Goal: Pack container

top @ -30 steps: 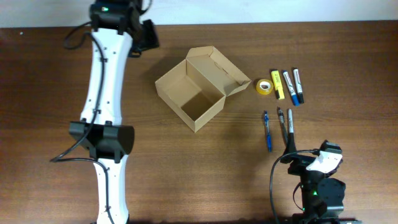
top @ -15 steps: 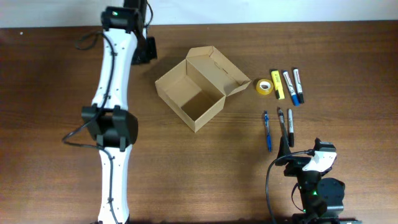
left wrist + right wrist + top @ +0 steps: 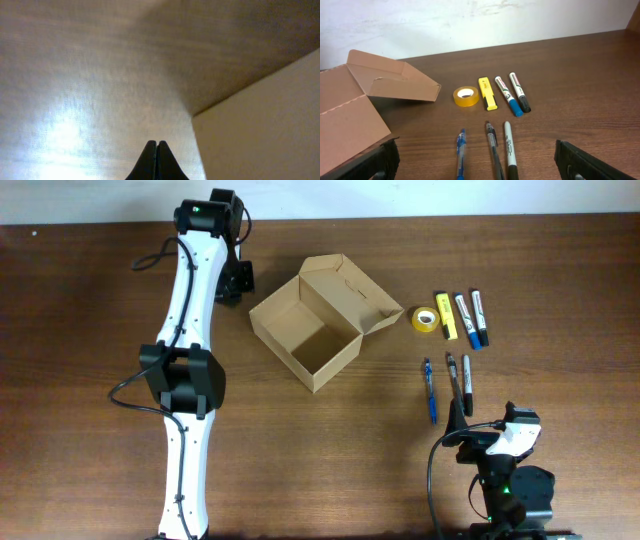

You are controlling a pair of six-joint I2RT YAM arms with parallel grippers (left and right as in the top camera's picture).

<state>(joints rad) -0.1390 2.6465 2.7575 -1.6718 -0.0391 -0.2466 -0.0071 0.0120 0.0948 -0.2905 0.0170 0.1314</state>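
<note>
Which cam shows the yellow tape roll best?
Right wrist: the tape roll is close, unobstructed, lying flat beside the yellow highlighter. Overhead shows the tape roll whole but small. Left wrist doesn't show it.

Left arm (image 3: 185,330): you see it stretched long toward far side, elbow at mid-span, wrist angled down.
Left end effector (image 3: 156,159): fingers pressed together, no gap.
Right arm (image 3: 505,475): folded compact at near edge.
Right end effector (image 3: 475,155): fingers spread wide, one at each lower corner of your wrist view.
</note>
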